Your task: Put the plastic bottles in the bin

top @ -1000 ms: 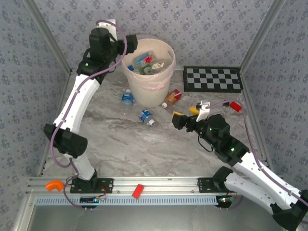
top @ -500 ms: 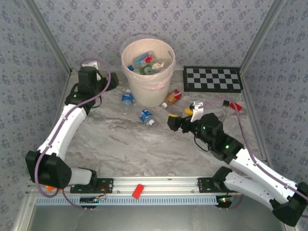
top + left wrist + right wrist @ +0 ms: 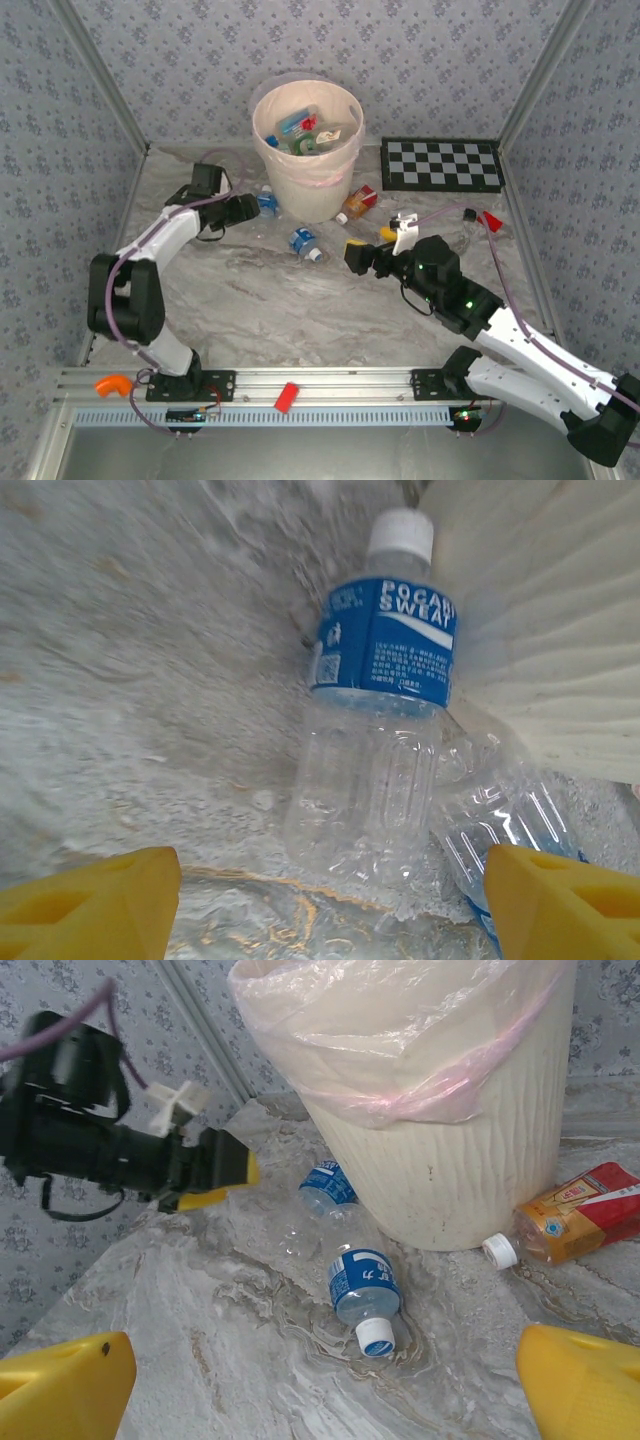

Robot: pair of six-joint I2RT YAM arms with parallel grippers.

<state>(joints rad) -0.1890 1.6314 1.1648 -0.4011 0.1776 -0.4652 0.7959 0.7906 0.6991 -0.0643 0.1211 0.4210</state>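
Just ahead of the left gripper, its fingers apart, a Pocari Sweat bottle lies beside the bin; closing askew could snag 1 neighbouring bottle too.

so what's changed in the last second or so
The left gripper swung from the rim of the large round peach-cream plastic bin down towards the table. It now is open just short of the clear blue-labelled plastic bottle lying beside the bin, with nothing gripped yet. The right gripper edged slightly left, open and empty. The bin and the other bottles lie as before.
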